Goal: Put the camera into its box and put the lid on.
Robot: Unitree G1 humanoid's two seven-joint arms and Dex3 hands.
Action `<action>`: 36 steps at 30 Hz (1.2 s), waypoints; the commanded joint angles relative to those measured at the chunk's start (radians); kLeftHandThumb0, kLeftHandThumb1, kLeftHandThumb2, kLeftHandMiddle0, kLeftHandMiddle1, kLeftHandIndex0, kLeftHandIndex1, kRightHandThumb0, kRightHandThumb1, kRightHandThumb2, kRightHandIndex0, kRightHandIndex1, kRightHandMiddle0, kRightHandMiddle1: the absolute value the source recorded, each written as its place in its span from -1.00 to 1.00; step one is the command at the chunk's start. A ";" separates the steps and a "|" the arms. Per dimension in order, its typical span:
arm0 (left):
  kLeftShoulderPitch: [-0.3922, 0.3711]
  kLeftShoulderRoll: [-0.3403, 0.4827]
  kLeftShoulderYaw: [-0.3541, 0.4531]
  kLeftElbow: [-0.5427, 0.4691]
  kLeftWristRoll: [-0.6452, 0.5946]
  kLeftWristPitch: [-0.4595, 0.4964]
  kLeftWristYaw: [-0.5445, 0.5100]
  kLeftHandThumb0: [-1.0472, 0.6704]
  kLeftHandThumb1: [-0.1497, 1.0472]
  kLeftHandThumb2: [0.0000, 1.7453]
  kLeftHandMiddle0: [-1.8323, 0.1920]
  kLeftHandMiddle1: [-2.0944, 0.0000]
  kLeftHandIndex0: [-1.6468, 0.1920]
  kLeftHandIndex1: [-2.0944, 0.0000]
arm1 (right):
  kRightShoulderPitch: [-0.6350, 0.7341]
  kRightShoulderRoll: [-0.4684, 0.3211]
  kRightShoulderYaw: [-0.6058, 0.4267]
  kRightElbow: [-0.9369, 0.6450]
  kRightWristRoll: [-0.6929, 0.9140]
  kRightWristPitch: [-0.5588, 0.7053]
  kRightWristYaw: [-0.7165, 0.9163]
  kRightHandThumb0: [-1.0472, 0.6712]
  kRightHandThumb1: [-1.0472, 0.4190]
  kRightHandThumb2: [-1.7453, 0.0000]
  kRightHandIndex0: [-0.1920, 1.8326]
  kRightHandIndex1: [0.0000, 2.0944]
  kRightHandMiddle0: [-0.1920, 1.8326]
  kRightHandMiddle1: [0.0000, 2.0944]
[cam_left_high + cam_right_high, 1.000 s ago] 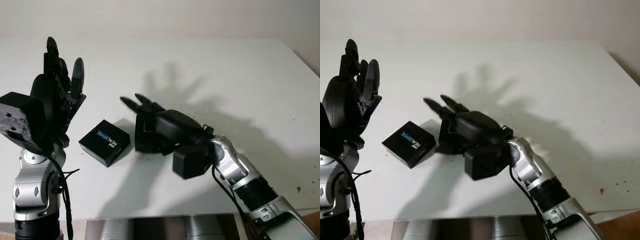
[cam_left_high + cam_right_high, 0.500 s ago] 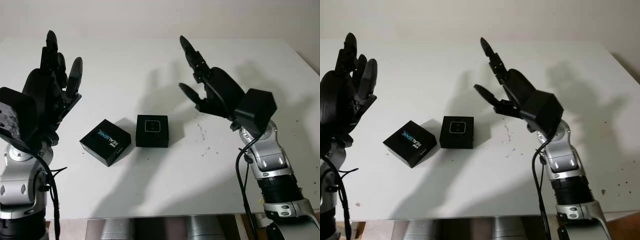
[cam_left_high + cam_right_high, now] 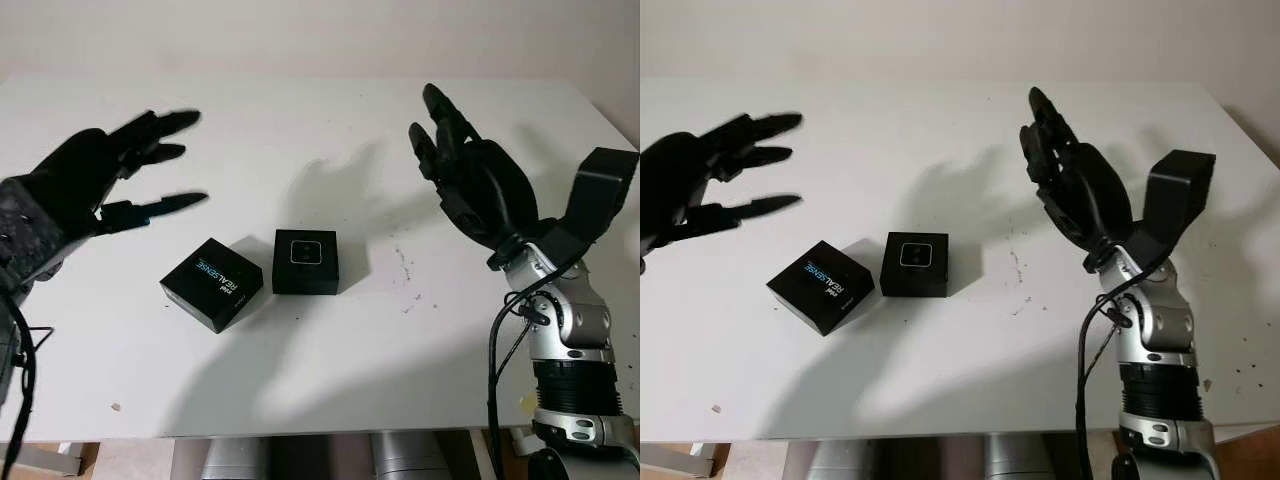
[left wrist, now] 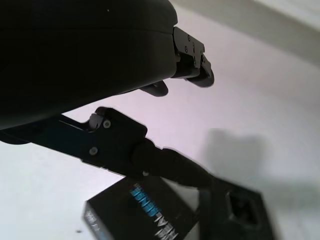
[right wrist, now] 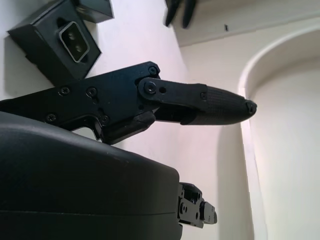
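Two black pieces are sitting side by side on the table [image 3: 330,130], the lid [image 3: 211,284] beside the box [image 3: 305,261] with the camera showing inside, while your left hand [image 3: 95,185] and right hand [image 3: 475,180] are hovering open, fingers apart, gripping nothing, free to take the lid

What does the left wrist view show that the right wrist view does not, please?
The left wrist view gives the lid's blue-and-white lettering, beyond the open left hand. The right wrist view gives the camera's face seated in its box, beyond the open right hand. Both share the box and lid side by side on the white table.
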 commanded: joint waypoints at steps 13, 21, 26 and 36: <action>-0.072 0.155 -0.193 0.065 0.238 -0.372 -0.237 -0.39 0.46 -0.95 0.71 0.95 0.76 0.92 | -0.053 0.021 -0.113 0.033 0.135 0.098 -0.092 -0.68 -1.00 0.36 -0.99 -0.96 -0.98 -0.95; -0.106 0.152 -0.207 0.095 0.326 -0.498 -0.220 -0.41 0.46 -0.94 0.70 0.95 0.77 0.94 | -0.043 0.025 -0.113 0.029 0.140 0.103 -0.106 -0.65 -1.00 0.39 -0.99 -0.96 -0.98 -0.95; -0.124 0.131 -0.211 0.171 0.405 -0.574 -0.102 -0.42 0.50 -0.93 0.70 0.95 0.77 0.95 | -0.029 0.026 -0.107 0.027 0.137 0.093 -0.090 -0.64 -1.00 0.37 -1.00 -0.97 -1.00 -0.96; -0.197 0.097 -0.258 0.295 0.462 -0.650 -0.025 -0.45 0.58 -0.93 0.73 0.95 0.80 0.95 | -0.028 0.006 -0.114 0.030 0.136 0.107 -0.078 -0.65 -1.00 0.35 -1.00 -0.96 -0.99 -0.95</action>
